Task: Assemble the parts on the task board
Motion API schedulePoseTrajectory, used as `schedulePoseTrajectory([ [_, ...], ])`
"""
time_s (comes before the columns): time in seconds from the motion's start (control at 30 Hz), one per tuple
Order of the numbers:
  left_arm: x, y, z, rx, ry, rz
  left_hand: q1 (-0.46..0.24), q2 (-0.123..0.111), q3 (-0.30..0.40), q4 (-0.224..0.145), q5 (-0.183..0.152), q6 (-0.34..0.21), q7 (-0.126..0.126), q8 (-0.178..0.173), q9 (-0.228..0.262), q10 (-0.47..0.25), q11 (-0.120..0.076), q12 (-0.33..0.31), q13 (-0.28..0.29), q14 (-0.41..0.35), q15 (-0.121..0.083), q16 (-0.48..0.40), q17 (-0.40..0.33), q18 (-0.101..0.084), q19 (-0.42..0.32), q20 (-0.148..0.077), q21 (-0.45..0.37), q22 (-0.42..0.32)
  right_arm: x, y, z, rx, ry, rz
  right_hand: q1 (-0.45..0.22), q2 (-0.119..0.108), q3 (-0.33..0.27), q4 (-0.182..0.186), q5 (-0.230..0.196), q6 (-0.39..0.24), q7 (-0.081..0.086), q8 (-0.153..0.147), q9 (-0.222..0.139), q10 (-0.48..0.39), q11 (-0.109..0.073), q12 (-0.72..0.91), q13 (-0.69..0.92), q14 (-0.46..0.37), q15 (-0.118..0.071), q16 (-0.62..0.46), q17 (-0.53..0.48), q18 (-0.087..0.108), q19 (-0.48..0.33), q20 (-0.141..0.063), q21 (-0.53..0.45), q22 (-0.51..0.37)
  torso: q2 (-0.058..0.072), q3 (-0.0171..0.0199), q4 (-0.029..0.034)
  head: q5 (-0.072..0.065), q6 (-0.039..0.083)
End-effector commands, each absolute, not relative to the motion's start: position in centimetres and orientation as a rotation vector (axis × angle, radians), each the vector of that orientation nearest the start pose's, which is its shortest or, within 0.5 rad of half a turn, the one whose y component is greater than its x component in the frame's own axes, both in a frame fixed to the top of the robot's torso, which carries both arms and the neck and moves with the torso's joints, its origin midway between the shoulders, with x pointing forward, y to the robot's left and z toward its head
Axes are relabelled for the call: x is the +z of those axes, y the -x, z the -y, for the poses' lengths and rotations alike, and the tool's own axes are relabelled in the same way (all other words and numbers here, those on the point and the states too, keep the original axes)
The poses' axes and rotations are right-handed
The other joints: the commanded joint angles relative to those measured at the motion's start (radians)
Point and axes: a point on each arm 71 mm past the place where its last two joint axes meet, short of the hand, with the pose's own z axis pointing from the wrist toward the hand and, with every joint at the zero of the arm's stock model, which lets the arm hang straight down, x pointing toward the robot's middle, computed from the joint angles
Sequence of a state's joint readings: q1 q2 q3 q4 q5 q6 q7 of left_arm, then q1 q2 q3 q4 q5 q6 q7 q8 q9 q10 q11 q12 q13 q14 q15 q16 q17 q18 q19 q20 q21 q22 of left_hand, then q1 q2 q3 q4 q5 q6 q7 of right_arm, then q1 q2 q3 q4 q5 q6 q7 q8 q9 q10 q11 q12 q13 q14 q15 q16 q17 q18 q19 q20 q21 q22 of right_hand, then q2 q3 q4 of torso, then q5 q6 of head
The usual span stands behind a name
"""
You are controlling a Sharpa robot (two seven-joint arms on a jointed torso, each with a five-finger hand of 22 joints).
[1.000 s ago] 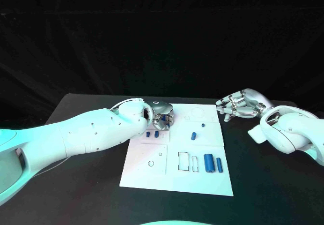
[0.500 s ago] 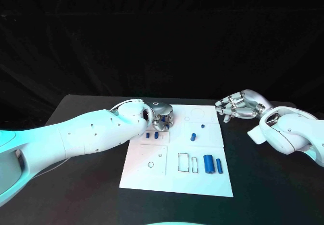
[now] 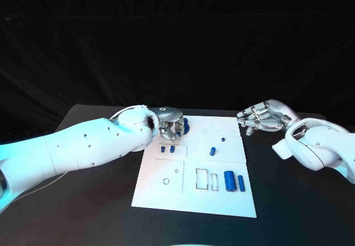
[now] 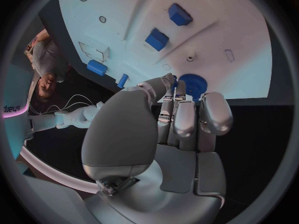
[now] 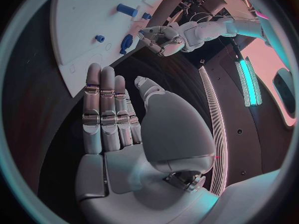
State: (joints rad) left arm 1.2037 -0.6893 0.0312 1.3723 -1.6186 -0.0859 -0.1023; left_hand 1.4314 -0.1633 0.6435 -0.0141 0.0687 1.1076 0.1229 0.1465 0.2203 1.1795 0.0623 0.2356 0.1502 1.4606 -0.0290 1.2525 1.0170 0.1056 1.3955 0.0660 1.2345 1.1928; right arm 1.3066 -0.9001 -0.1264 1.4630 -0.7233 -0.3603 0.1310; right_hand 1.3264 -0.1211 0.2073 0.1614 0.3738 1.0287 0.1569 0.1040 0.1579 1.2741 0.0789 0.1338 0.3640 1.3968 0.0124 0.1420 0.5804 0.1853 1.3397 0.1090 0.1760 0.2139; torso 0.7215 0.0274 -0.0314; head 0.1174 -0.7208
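Blue gear-like part (image 3: 184, 123) now showing at far-left corner of task board (image 3: 166, 190), lying on board beside left hand (image 3: 172, 126), which pinches a smaller blue piece; half a second before, hidden behind that hand. Toothed rim plain in left wrist view (image 4: 195, 84), close to board's white edge. Left hand shifted slightly toward left edge of board and turned outward. Judged: smaller piece held, placement not yet done. Two small blue blocks (image 3: 166, 149) just near side of that hand, unchanged. Short blue peg (image 3: 212, 151) mid-board and two blue cylinders (image 3: 234, 180) near right edge, unmoved. Right hand (image 3: 260, 117) hovered off board's far-right corner above bench (image 3: 89, 205), fingers straight, side by side, holding nothing, as before.
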Motion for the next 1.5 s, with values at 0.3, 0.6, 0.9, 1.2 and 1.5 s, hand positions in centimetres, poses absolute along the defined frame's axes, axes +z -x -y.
schedulePoseTrajectory([
  [0.3,-16.9,-51.3,-18.9,-0.534,-0.293,-1.741,-0.021,-0.005,0.002,-0.002,0.002,0.015,0.000,-0.006,-0.002,0.023,-0.007,-0.011,0.001,0.001,0.005,0.007,0.002,-0.013,0.003,0.007,0.007,0.002,-16.3,-50.4,25.3,0.991,-0.447,-1.622,0.002,0.000,-0.001,0.003,0.003,-0.009,0.000,0.006,0.002,-0.009,-0.001,0.000,0.002,-0.006,0.002,-0.005,0.002,-0.004,-0.004,0.007,-0.005,-0.002,0.001,0.0001,-0.0021,0.000,-0.003],
  [0.6,-17.0,-51.4,-19.8,-0.525,-0.271,-1.761,-0.024,-0.007,0.001,-0.002,0.002,0.016,0.000,-0.007,-0.003,0.024,-0.007,-0.014,0.001,0.000,0.006,0.006,-0.001,-0.013,0.002,0.007,0.006,0.001,-16.3,-50.4,25.3,0.994,-0.445,-1.623,0.002,0.000,-0.001,0.003,0.003,-0.009,0.000,0.006,0.002,-0.009,-0.001,0.000,0.002,-0.006,0.002,-0.005,0.002,-0.004,-0.004,0.007,-0.005,-0.002,0.001,0.0000,-0.0026,0.004,-0.007],
  [0.9,-17.6,-51.7,-19.9,-0.524,-0.261,-1.781,-0.028,-0.009,-0.001,-0.001,0.001,0.016,0.000,-0.010,-0.004,0.025,-0.007,-0.018,0.001,0.000,0.006,0.006,-0.003,-0.013,0.002,0.007,0.006,0.001,-16.3,-50.3,25.1,0.999,-0.443,-1.625,0.002,0.000,-0.001,0.003,0.003,-0.009,0.000,0.006,0.002,-0.009,-0.001,0.000,0.002,-0.006,0.002,-0.005,0.002,-0.004,-0.004,0.007,-0.005,-0.002,0.001,0.0002,-0.0027,0.007,-0.009],
  [1.2,-18.5,-51.7,-19.5,-0.529,-0.268,-1.817,-0.029,-0.009,-0.001,-0.001,0.001,0.016,0.000,-0.010,-0.004,0.025,-0.007,-0.019,0.001,-0.001,0.006,0.005,-0.005,-0.012,0.001,0.006,0.005,0.001,-16.3,-50.3,25.0,1.001,-0.441,-1.625,0.002,0.000,-0.001,0.003,0.003,-0.009,0.000,0.006,0.002,-0.009,-0.001,0.000,0.002,-0.006,0.002,-0.005,0.002,-0.004,-0.004,0.007,-0.005,-0.002,0.002,0.0003,-0.0033,0.007,-0.013],
  [1.5,-19.1,-51.7,-19.4,-0.518,-0.270,-1.851,-0.031,-0.010,-0.002,-0.001,0.000,0.016,0.000,-0.012,-0.005,0.026,-0.007,-0.022,0.001,-0.003,0.006,0.002,-0.011,-0.011,-0.001,0.006,0.002,-0.003,-16.3,-50.3,25.0,1.001,-0.441,-1.625,0.002,0.000,-0.001,0.003,0.003,-0.009,0.000,0.006,0.002,-0.009,-0.001,0.000,0.002,-0.006,0.002,-0.005,0.002,-0.004,-0.004,0.007,-0.005,-0.002,0.002,0.0000,-0.0025,0.005,-0.015],
])
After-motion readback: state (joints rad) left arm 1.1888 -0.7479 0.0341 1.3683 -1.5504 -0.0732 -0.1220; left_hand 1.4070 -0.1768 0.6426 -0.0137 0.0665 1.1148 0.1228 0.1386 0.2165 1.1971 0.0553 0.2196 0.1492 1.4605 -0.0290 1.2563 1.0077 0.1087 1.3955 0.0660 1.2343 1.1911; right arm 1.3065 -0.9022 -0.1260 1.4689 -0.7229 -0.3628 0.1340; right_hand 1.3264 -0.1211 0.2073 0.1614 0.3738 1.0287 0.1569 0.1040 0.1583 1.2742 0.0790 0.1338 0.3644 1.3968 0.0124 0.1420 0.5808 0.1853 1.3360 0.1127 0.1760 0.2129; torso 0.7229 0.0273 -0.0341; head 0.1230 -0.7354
